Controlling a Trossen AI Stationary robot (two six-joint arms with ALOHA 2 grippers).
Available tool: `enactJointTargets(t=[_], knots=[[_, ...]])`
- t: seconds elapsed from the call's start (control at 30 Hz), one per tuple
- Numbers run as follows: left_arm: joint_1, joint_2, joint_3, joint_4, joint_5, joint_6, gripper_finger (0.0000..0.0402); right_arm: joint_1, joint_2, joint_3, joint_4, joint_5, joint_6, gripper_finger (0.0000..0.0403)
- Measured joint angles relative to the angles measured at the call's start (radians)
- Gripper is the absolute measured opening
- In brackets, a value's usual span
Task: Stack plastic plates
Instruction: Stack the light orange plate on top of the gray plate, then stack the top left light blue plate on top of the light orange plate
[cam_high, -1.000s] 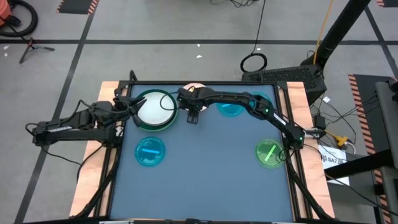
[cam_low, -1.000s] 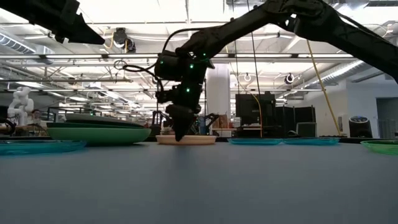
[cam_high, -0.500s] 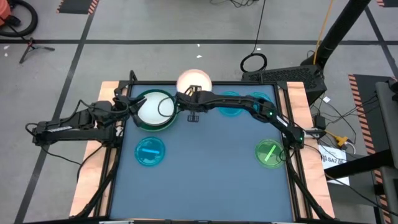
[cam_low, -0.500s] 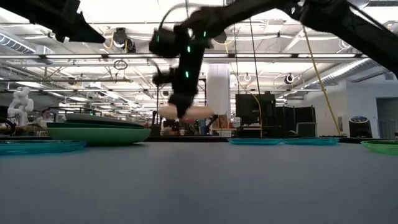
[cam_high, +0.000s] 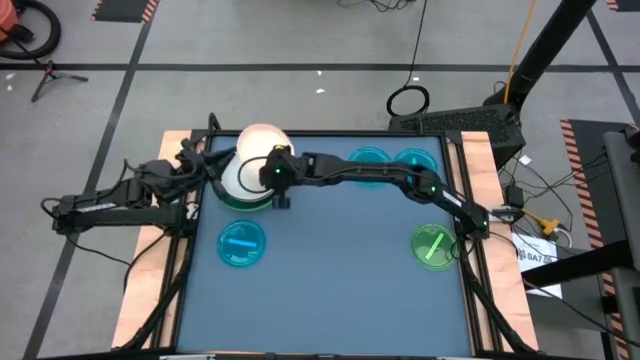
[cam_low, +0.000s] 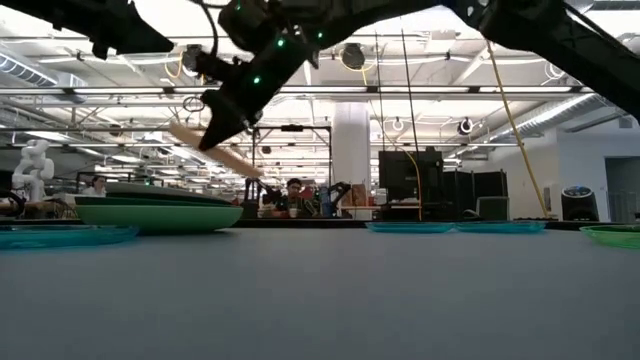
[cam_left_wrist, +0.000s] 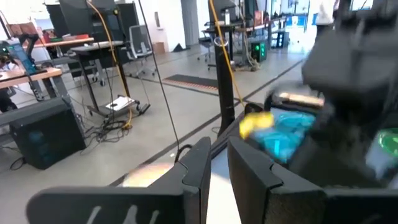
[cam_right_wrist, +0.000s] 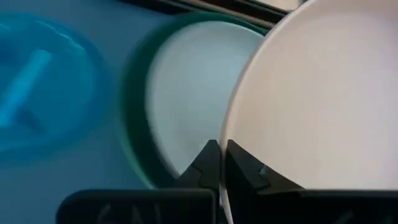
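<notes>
A pink plate (cam_high: 255, 140) hangs tilted over the stack at the table's far left, with my right gripper (cam_high: 272, 172) shut on it. The stack is a white plate (cam_high: 240, 181) lying in a large green plate (cam_high: 222, 198). My left gripper (cam_high: 203, 165) hangs high above the stack's left rim. In the left wrist view its fingers (cam_left_wrist: 200, 171) are slightly apart with nothing between them. It does not touch the stack. My right gripper pinches the pink plate's rim (cam_right_wrist: 231, 147) between its two fingers. The fingers reach in from the table's right and near side. The plate is lifted clear and tilted (cam_low: 238, 161), and it hangs above the white plate (cam_right_wrist: 186, 87).
A cyan plate (cam_high: 241, 243) lies at the near left. Two more cyan plates (cam_high: 370, 160) (cam_high: 413, 160) lie by the far edge. A bright green plate (cam_high: 432, 245) lies at the right. The middle of the blue mat (cam_high: 330, 270) is bare.
My right gripper has lifted the pink plate off the table at the far edge. It has carried the plate toward the table's left edge, over the stack. The plate lay flat before and is now raised and tilted.
</notes>
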Motion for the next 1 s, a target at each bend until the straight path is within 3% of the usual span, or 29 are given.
enactJointTargets(t=[0.1,0.23,0.63,0.73,1.0], knots=[[0.000,0.000,0.000,0.011,0.000,0.005,0.0063,0.010,0.038,0.000,0.056,-0.094,0.007,0.0001],[0.000,0.000,0.000,0.023,0.000,0.005,0.0063,0.024,0.071,-0.001,0.085,-0.093,-0.026,0.0006],[0.000,0.000,0.000,-0.001,0.000,0.016,0.0063,0.028,0.068,0.000,0.133,-0.047,-0.040,0.0109],[0.000,0.000,0.000,-0.025,0.000,0.015,0.0063,0.033,0.015,-0.002,-0.026,-0.010,0.009,0.0118],[0.000,0.000,0.000,-0.080,0.025,-0.059,0.0063,0.066,-0.188,-0.012,-0.708,0.010,0.228,0.0113]])
